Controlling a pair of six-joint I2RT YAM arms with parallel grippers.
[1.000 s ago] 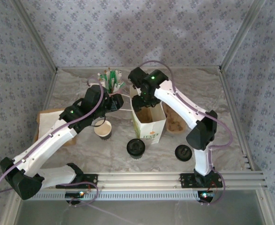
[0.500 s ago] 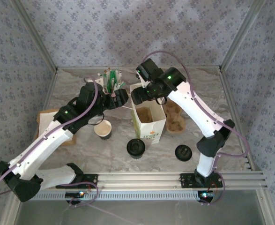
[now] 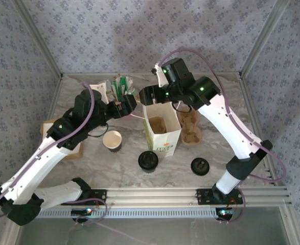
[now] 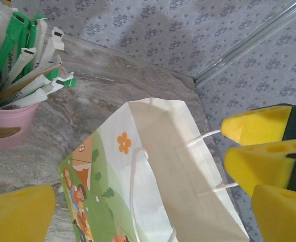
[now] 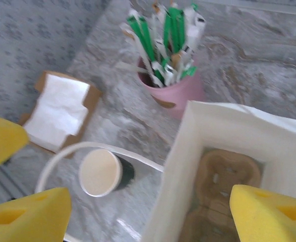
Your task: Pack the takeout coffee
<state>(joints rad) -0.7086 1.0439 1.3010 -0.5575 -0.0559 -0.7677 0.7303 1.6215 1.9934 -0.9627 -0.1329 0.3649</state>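
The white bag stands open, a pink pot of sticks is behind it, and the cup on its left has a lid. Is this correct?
Not quite: the cup left of the bag has no lid; the right wrist view shows its open, cream inside. The rest is right.

The white bag [image 3: 167, 143] stands open-mouthed mid-table [image 3: 114, 171], but its far rim is crowded: the left gripper [image 3: 131, 104] and the right gripper [image 3: 145, 95], both spread wide, hang close together just over it. The near half of the mouth is unblocked from above. A handle loop [image 5: 95, 147] sticks out on the bag's left side. A brown pulp carrier [image 3: 191, 128] sits just beside the bag's right wall, and a pink cup of sticks [image 3: 120, 91] stands behind the bag, towards the far edge. Towards the near edge, the takeout coffee [image 3: 148, 161] stands right by the bag's near-left corner, with a lidless cup [image 3: 112, 140] to its left and a loose lid [image 3: 200, 166] to its right, each well apart from it.
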